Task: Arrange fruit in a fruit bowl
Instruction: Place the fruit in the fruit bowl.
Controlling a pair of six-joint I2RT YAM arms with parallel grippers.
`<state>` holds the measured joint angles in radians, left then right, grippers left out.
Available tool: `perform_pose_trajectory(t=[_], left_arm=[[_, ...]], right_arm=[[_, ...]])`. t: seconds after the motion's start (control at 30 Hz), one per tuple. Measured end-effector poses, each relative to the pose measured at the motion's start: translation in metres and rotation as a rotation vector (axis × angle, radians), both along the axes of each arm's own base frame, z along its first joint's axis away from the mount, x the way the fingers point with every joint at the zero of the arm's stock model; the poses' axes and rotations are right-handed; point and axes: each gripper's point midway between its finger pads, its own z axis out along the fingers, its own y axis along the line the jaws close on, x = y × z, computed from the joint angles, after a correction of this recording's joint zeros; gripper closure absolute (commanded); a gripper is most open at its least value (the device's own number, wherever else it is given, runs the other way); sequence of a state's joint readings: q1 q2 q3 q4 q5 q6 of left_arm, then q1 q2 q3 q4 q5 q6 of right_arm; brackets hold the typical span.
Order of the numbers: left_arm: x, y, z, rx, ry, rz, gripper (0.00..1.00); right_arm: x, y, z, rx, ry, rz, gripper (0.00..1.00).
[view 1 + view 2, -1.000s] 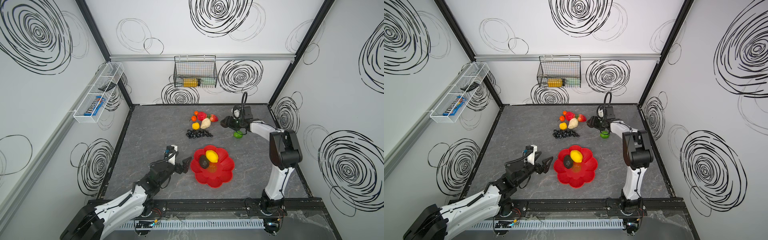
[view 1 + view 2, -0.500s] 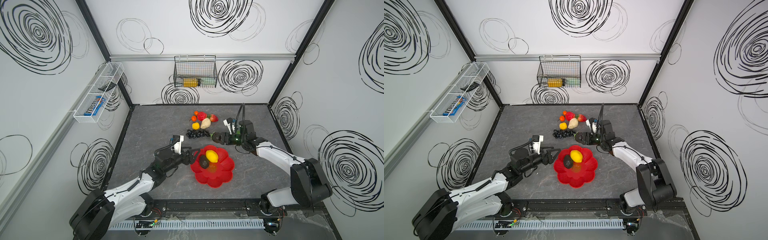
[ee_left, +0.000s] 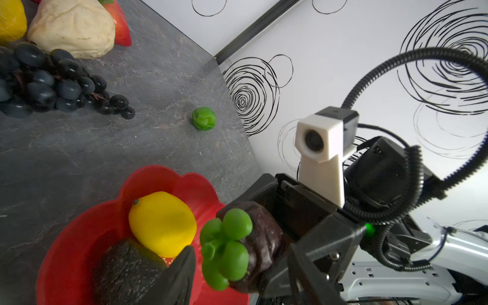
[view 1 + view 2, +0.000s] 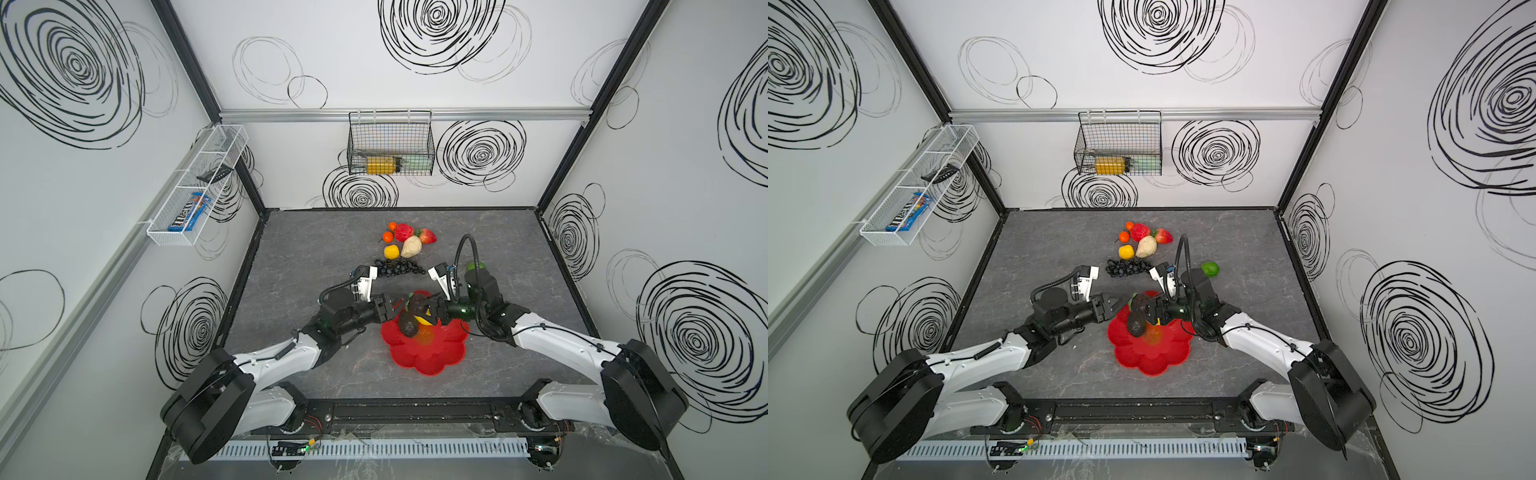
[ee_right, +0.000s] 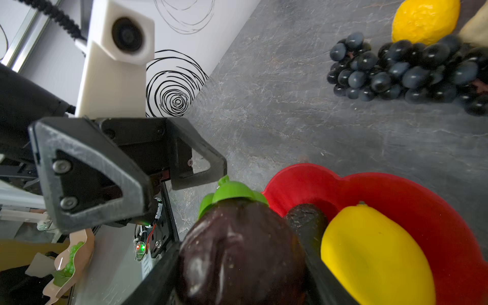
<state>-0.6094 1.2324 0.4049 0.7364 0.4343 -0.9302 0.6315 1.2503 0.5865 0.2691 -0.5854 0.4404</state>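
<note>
A blue pack was seen in the white wire basket on the side wall. Its white lettering appeared to read "m&m's", though it was small.

The right hand was clenched on a dark fruit with a green cap. The fruit was held just above the far rim of the red bowl, with the cap turned towards the left hand. That hand was held level with the fruit and about half open. Its fingers were set to either side of the cap, and one tip was seen touching the cap's stem. No grip on the fruit could be made out.

In the bowl a lemon and an avocado were found lying against each other. On the table beyond the bowl lay the grapes. Just behind them were clustered a second lemon, a beige piece, a strawberry, a red fruit and two tangerines. The lime lay alone, well apart from the cluster.
</note>
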Motion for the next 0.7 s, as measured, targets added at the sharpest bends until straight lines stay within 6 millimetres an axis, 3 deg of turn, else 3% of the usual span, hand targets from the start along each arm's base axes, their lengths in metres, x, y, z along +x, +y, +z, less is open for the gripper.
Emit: perform_pose_trajectory(t=[0.5, 0.7], left_arm=[[0.0020, -0.0005, -0.0046, -0.015, 0.046, 0.010, 0.65], [0.0035, 0.0004, -0.0063, -0.015, 0.056, 0.016, 0.66]], right_arm=[[-0.0020, 0.0041, 0.0059, 0.026, -0.065, -0.029, 0.42], [-0.0057, 0.0077, 0.0079, 0.039, -0.072, -0.022, 0.42]])
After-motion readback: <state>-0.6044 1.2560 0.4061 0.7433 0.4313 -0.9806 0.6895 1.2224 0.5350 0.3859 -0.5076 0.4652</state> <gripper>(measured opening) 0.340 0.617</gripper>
